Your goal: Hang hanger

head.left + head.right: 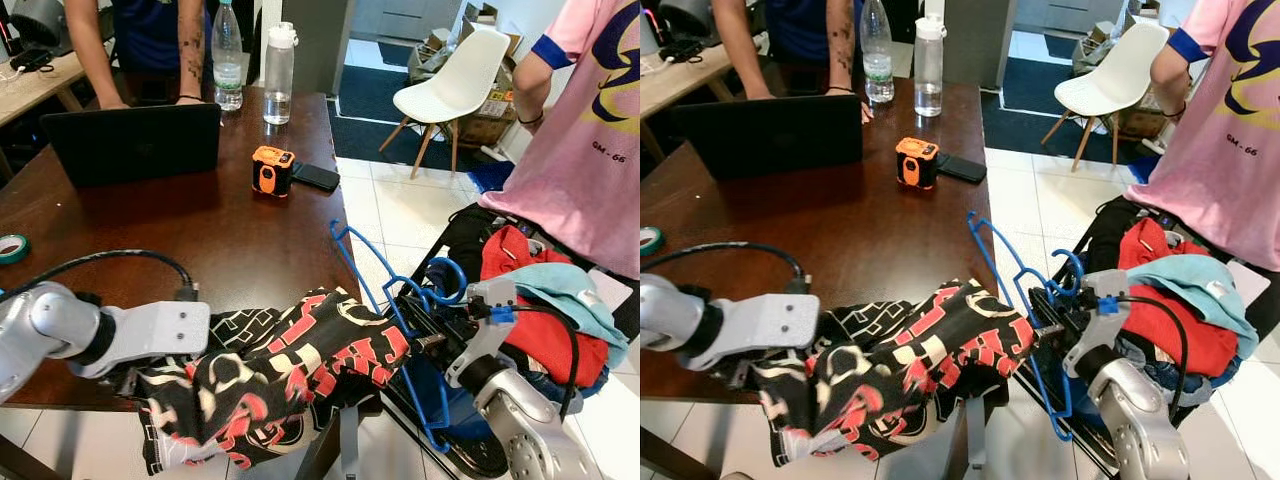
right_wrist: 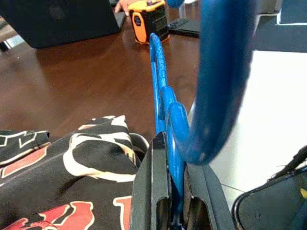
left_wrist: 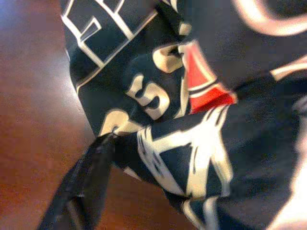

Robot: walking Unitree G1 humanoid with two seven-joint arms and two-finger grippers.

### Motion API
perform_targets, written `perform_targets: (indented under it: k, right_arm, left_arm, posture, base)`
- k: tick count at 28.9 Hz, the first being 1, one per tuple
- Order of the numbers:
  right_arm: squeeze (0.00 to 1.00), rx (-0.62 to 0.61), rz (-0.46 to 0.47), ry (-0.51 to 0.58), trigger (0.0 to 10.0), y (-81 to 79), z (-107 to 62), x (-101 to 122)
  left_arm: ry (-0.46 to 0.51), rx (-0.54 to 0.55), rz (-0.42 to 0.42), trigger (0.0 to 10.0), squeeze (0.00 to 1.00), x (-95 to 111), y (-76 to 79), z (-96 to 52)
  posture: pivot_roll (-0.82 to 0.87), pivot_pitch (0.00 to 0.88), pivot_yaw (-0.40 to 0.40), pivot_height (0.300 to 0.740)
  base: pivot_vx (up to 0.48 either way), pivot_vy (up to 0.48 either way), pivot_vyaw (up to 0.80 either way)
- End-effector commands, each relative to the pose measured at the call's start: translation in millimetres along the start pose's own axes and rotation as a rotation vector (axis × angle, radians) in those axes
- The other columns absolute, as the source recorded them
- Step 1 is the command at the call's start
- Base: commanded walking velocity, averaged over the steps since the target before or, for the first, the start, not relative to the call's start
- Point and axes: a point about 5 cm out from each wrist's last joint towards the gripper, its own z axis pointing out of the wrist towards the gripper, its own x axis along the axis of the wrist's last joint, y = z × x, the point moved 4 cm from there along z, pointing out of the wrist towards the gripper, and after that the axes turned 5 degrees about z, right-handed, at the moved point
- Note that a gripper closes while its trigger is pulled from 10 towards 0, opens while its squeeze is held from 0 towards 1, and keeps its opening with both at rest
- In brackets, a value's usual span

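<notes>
A blue plastic hanger (image 2: 225, 72) stands upright off the table's right front corner, hook toward me. My right gripper (image 2: 175, 158) is shut on its wire near the hook, also seen low at the right (image 1: 425, 335). A black, red and white patterned garment (image 1: 290, 375) is bunched over the table's front edge, its right end touching the hanger. My left arm (image 1: 150, 335) reaches in from the left and its hand is at the cloth. In the left wrist view one black finger (image 3: 88, 177) presses into a fold of the garment (image 3: 192, 120).
The brown table (image 1: 200, 230) holds a laptop (image 1: 135, 140), an orange tape measure (image 1: 272, 170), a phone (image 1: 316, 177) and two bottles (image 1: 279, 75). One person stands behind the laptop (image 1: 150, 30), another in pink (image 1: 590, 130) at right above a clothes pile (image 1: 545, 310). A white chair (image 1: 455, 85) is behind.
</notes>
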Motion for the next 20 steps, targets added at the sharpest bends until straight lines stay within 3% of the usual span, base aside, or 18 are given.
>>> perform_targets:
  k: [1, 2, 4, 5, 6, 8, 9, 10, 12, 13, 14, 16, 17, 18, 19, 20]
  right_arm:
    - [0.0, -0.014, -0.001, -0.004, 10.0, 3.0, -4.2, 1]
    - [0.0, -0.014, -0.001, -0.004, 10.0, 3.0, -4.2, 1]
    - [0.0, -0.013, 0.005, -0.002, 10.0, 2.7, -4.2, 1]
    - [0.0, -0.013, 0.005, -0.002, 10.0, 2.7, -4.2, 1]
    - [0.0, -0.013, 0.006, -0.002, 10.0, 2.6, -4.2, 1]
    - [0.0, -0.013, 0.006, -0.002, 10.0, 2.6, -4.2, 1]
    - [0.0, -0.012, 0.008, -0.001, 10.0, 2.5, -4.2, 1]
    - [0.0, -0.012, 0.008, -0.001, 10.0, 2.5, -4.2, 1]
    - [0.0, -0.011, 0.011, 0.002, 10.0, 2.4, -3.7, 1]
    - [0.0, -0.011, 0.011, 0.002, 10.0, 2.4, -3.7, 1]
    - [0.0, -0.012, 0.012, 0.003, 10.0, 2.5, -3.5, 1]
    - [0.0, -0.012, 0.012, 0.003, 10.0, 2.5, -3.5, 1]
    - [0.0, -0.011, 0.012, 0.004, 10.0, 2.4, -3.3, 1]
    - [0.0, -0.011, 0.012, 0.004, 10.0, 2.3, -3.4, 2]
    - [0.0, -0.011, 0.012, 0.004, 10.0, 2.3, -3.4, 2]
    - [0.0, -0.012, 0.013, 0.006, 10.0, 2.3, -3.7, 2]
  left_arm:
    - [-0.018, 0.035, -0.013, 10.0, 1.0, -2, -7.2, -25.6]
    - [-0.018, 0.035, -0.013, 10.0, 1.0, -2, -7.2, -25.6]
    - [0.094, 0.069, -0.025, 10.0, 1.0, 17, -13.7, -60.3]
    - [0.094, 0.069, -0.025, 10.0, 1.0, 17, -13.7, -60.3]
    - [0.151, 0.069, -0.021, 10.0, 1.0, 25, -13.4, -71.8]
    - [0.151, 0.069, -0.021, 10.0, 1.0, 25, -13.4, -71.8]
    - [0.22, 0.086, -0.01, 10.0, 1.0, 33, -15.3, -82.2]
    - [0.22, 0.086, -0.01, 10.0, 1.0, 33, -15.3, -82.2]
    - [0.441, 0.22, 0.062, 10.0, 1.0, 60, -31.1, -108.9]
    - [0.441, 0.22, 0.062, 10.0, 1.0, 60, -31.1, -108.9]
    - [0.508, 0.27, 0.083, 10.0, 1.0, 67, -36.6, -117.8]
    - [0.508, 0.27, 0.083, 10.0, 1.0, 67, -36.6, -117.8]
    - [0.519, 0.369, 0.083, 10.0, 0.23, 66, -49.7, -124.4]
    - [0.491, 0.457, 0.068, 10.0, 0.0, 60, -61.7, -128.2]
    - [0.491, 0.457, 0.068, 10.0, 0.0, 60, -61.7, -128.2]
    - [0.434, 0.557, 0.065, 10.0, 0.0, 51, -75.1, -131.8]
  posture:
    - [0.06, 0.061, -0.094, 0.74]
    - [0.06, 0.061, -0.094, 0.74]
    - [0.06, 0.061, -0.093, 0.74]
    - [0.06, 0.061, -0.093, 0.74]
    - [0.06, 0.061, -0.092, 0.74]
    - [0.06, 0.061, -0.092, 0.74]
    - [0.06, 0.061, -0.092, 0.74]
    - [0.06, 0.061, -0.092, 0.74]
    - [0.06, 0.059, -0.092, 0.74]
    - [0.06, 0.059, -0.092, 0.74]
    - [0.06, 0.059, -0.092, 0.74]
    - [0.06, 0.059, -0.092, 0.74]
    - [0.06, 0.058, -0.091, 0.74]
    - [0.06, 0.058, -0.091, 0.74]
    - [0.06, 0.058, -0.091, 0.74]
    - [0.06, 0.058, -0.09, 0.74]
  base:
    - [0.0, 0.0, 0.0]
    - [0.0, 0.0, 0.0]
    - [0.0, 0.0, 0.0]
    - [0.0, 0.0, 0.0]
    - [0.0, 0.0, 0.0]
    - [0.0, 0.0, 0.0]
    - [0.0, 0.0, 0.0]
    - [0.0, 0.0, 0.0]
    - [0.0, 0.0, 0.0]
    - [0.0, 0.0, 0.0]
    - [0.0, 0.0, 0.0]
    - [0.0, 0.0, 0.0]
    - [0.0, 0.0, 0.0]
    - [0.0, 0.0, 0.0]
    - [0.0, 0.0, 0.0]
    - [0.0, 0.0, 0.0]
